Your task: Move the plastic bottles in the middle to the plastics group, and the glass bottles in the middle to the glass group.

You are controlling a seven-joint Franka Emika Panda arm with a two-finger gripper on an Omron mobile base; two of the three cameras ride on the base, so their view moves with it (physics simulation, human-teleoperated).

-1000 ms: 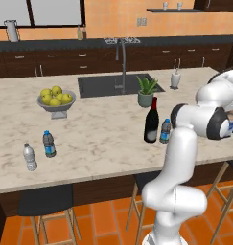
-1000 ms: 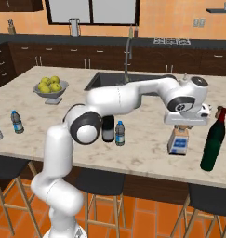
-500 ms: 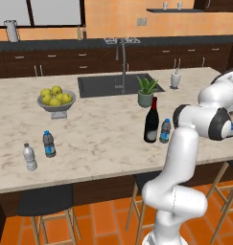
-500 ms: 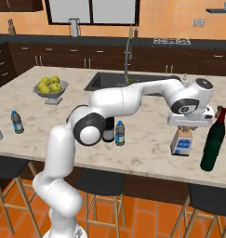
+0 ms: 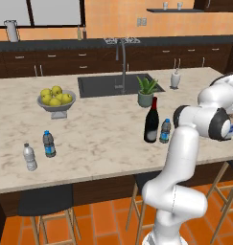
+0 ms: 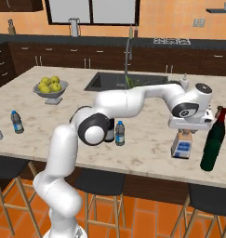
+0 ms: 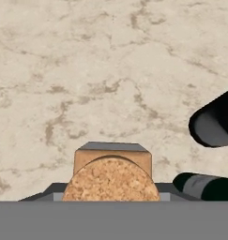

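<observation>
My gripper [image 6: 188, 131] is shut on the tan cap of the squat pale glass bottle [image 6: 182, 148], which is upright at the counter's right end, low over or on the marble. The cork cap [image 7: 110, 180] sits at the bottom of the hand view. Just right of it stands the dark bottle of the glass group [image 6: 213, 142]. In the middle stand the tall wine bottle [image 5: 151, 122] and the blue-capped plastic water bottle [image 5: 165, 131], also seen from the right [image 6: 119, 133]. The plastics group is far left: a clear white-capped bottle [image 5: 29, 157] and a blue-capped one [image 5: 49, 144].
A bowl of yellow fruit [image 5: 55, 99] stands at the left. Behind the middle lie the sink [image 5: 115, 85] and its faucet, with a potted plant [image 5: 146, 92] and a soap dispenser [image 5: 175, 79]. Stools [image 6: 100, 183] line the counter's near edge.
The hand has shifted a little to the right and sunk lower with the squat bottle, closer to the dark bottle. Nothing else on the counter moved.
</observation>
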